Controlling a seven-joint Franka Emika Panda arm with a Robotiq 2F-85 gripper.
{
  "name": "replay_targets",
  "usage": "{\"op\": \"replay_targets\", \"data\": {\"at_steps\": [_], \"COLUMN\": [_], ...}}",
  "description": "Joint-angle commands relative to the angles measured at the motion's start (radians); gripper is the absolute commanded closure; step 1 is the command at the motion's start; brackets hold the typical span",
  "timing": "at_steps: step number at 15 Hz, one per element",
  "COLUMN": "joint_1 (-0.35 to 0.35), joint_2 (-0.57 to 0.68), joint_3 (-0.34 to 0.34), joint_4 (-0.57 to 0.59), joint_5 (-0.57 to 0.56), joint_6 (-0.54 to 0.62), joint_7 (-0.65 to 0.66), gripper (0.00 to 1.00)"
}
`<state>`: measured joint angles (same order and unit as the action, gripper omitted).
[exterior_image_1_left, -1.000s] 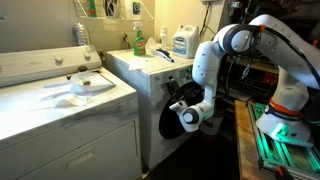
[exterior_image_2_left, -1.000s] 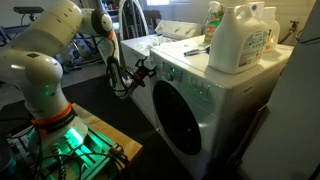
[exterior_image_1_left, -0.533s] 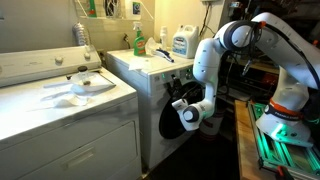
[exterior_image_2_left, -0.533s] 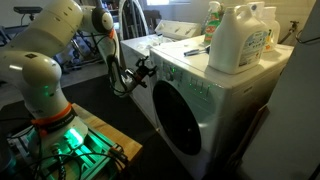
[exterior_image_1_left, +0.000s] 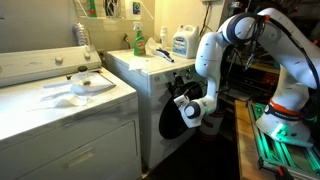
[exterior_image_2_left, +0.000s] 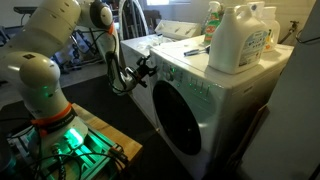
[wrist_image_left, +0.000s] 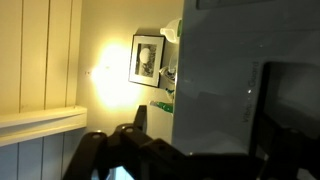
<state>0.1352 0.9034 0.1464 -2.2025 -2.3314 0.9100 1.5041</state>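
My gripper (exterior_image_1_left: 179, 90) hangs at the upper front of a white front-loading washer (exterior_image_1_left: 150, 105), close to its panel corner above the dark round door (exterior_image_2_left: 185, 125). It also shows in an exterior view (exterior_image_2_left: 147, 68) against the washer's top front edge. In the wrist view the gripper (wrist_image_left: 198, 120) shows one dark finger standing at the left, and the washer's white panel (wrist_image_left: 215, 70) fills the space beside it. The jaws look open and hold nothing.
A white detergent jug (exterior_image_1_left: 182, 42) (exterior_image_2_left: 240, 40) and a green bottle (exterior_image_1_left: 138, 40) stand on the washer top. A white top-loading machine (exterior_image_1_left: 60, 115) with a white cloth (exterior_image_1_left: 85, 83) stands beside it. The robot base (exterior_image_2_left: 55, 140) glows green. A framed picture (wrist_image_left: 147, 60) hangs on the wall.
The gripper has turned a little, staying at about the same place along the washer's front. Nothing else has moved.
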Motion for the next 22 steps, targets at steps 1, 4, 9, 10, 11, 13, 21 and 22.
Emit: {"op": "replay_targets", "data": {"at_steps": [1,4,9,10,11,13,21,22], "joint_1": [0.021,0.036,0.216,0.245,0.169,0.353,0.582,0.602], "joint_2": [-0.030,-0.013,-0.037,-0.020,0.018,-0.014,0.040,0.050], "joint_3": [-0.009,0.010,-0.139,-0.129,-0.009,-0.189,-0.257,-0.255], "joint_4": [-0.040,-0.043,0.013,0.000,-0.038,-0.003,-0.024,-0.022], "joint_5": [0.060,0.086,0.202,0.246,0.224,0.343,0.608,0.645], "joint_6": [-0.143,-0.185,-0.066,-0.101,-0.232,-0.066,-0.073,-0.084], "joint_7": [-0.017,-0.011,0.029,0.039,0.012,0.033,0.036,0.032], "gripper": [0.00,0.00,0.00,0.00,0.00,0.00,0.00,0.00]}}
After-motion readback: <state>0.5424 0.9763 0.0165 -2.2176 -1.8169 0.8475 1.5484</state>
